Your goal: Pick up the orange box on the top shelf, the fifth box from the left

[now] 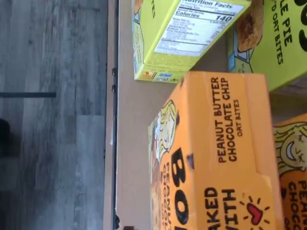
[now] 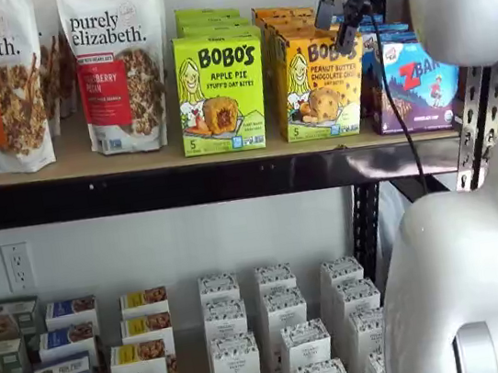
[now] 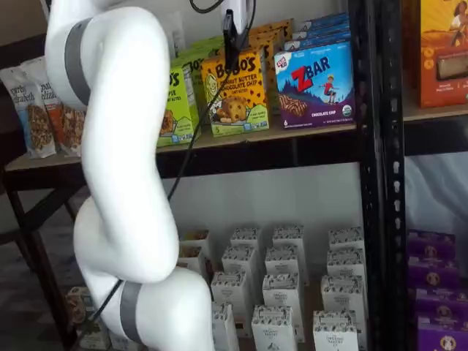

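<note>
The orange box (image 2: 322, 84) stands at the front edge of the top shelf (image 2: 225, 148), upright. The gripper (image 2: 352, 7) hangs just above its upper right corner, jaws spread apart, nothing held.

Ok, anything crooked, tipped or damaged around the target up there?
Nothing stands out. The orange box stands upright and square on the top shelf beside the green Apple Pie box; no dents show.

Granola bags (image 2: 119, 66): two plainly in view, several more partly hidden behind
Lime-green Bobo's row (image 2: 220, 88): one front box, more behind, number unclear
Orange box (image 2: 322, 83): one at the front, others behind it
ZBar boxes (image 3: 316, 86): one front, several behind
</note>
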Motion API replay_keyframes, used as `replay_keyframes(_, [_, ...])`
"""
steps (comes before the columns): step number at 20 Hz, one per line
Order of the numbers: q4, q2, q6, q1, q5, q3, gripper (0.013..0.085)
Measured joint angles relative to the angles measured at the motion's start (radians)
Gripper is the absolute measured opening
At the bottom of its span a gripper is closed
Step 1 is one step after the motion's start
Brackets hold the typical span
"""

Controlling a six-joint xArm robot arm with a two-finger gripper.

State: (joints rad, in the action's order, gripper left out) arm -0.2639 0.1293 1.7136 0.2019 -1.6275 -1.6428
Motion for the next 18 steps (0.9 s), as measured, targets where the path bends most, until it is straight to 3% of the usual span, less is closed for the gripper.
replay_keyframes(10, [0.070,-0.032,-0.009,-0.026,-0.024,-0.021,0.0850])
replay_keyframes(18, [0.092,-0.028,-0.013,-0.037,-0.014,0.004,0.0850])
